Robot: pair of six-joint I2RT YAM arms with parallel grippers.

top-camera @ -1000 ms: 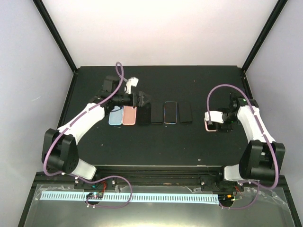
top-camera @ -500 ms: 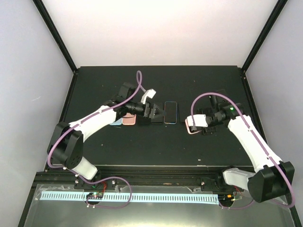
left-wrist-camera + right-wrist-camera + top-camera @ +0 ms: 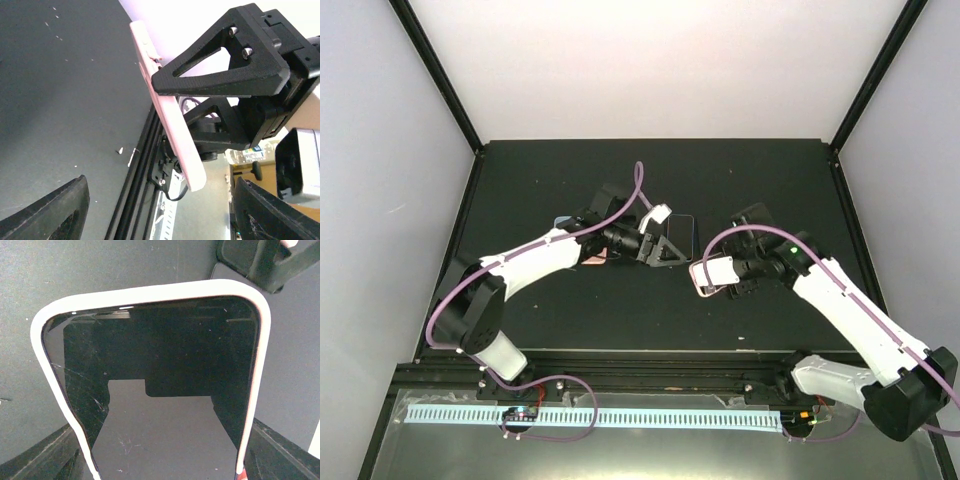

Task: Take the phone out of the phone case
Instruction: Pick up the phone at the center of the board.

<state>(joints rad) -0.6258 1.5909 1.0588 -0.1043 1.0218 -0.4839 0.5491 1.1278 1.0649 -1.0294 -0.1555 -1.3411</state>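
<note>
A phone with a black screen (image 3: 150,355) sits in a pale pink phone case (image 3: 150,290). My right gripper (image 3: 160,455) is shut on its lower end and holds it above the table's middle (image 3: 708,273). The left wrist view shows the case edge-on (image 3: 167,112), with the right gripper's black fingers (image 3: 220,75) clamped across it. My left gripper (image 3: 665,250) hovers just left of the phone's free end. Its jaws are open, with one finger on either side (image 3: 55,215) and the case's tip ahead of them, untouched.
Other phones lie in a row on the black table behind the grippers: a salmon-cased one (image 3: 592,257), a blue one (image 3: 561,222) and a blue-rimmed one (image 3: 684,230). The table's front rail (image 3: 145,150) runs some way in front of the held phone.
The right arm has carried the cased phone left and toward the front. The left gripper has swung right from over the row to meet it, and its jaws have narrowed slightly.
</note>
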